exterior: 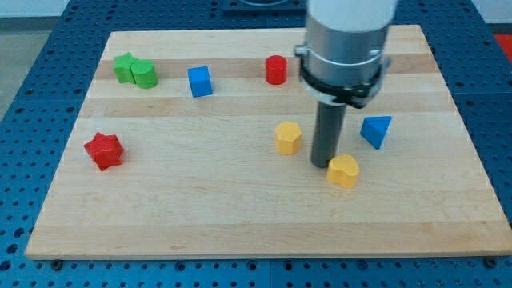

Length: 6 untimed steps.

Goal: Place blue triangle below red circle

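Observation:
The blue triangle [376,131] lies at the view's right, right of my rod. The red circle [276,70] stands near the view's top, above and left of the triangle. My tip [322,165] rests on the board between the yellow hexagon [289,138] and the blue triangle, just up-left of the yellow heart [343,170]. The tip is apart from the triangle by a small gap and nearly touches the heart.
A blue cube [200,82] lies left of the red circle. A green star [124,67] and a green cylinder [145,74] touch at the top left. A red star [104,150] lies at the left. The wooden board [240,216] ends in blue perforated table.

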Available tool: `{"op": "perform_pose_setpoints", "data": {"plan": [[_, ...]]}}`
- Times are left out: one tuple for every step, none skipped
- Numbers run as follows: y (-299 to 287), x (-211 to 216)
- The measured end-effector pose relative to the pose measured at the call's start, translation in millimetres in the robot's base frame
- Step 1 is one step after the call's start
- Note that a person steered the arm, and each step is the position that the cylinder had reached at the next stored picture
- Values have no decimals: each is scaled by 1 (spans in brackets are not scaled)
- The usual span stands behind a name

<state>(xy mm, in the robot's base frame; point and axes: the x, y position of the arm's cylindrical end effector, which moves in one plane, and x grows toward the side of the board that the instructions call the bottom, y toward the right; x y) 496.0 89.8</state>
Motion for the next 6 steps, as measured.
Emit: {"op": "perform_pose_setpoints", "data": {"plan": [[30, 0], [59, 0], [67, 0], [104, 0], [111, -1], [98, -27]]}}
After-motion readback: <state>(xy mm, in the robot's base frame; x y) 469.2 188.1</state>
